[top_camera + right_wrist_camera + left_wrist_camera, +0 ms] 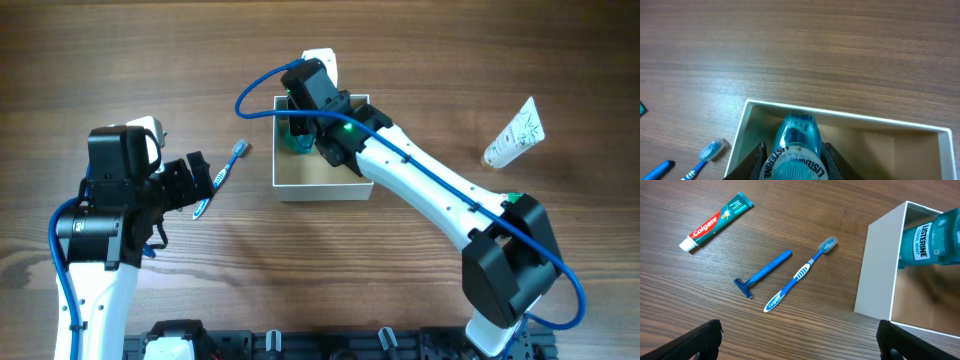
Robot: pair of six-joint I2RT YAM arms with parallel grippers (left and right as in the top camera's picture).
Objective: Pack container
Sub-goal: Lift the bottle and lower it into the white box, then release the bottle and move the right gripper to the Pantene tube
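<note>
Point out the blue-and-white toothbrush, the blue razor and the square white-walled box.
blue-and-white toothbrush (800, 274), left wrist view, mid-handle.
blue razor (767, 269), left wrist view, handle.
square white-walled box (875, 270), left wrist view, outer wall.

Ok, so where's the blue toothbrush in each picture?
Overhead: the toothbrush lies left of centre.
Left wrist: in the middle, beside the razor.
Right wrist: only its head end shows, in the bottom left corner.
Shared landmark: the container, just right of the toothbrush in every view, where the right pincer grips the mouthwash bottle.
</note>
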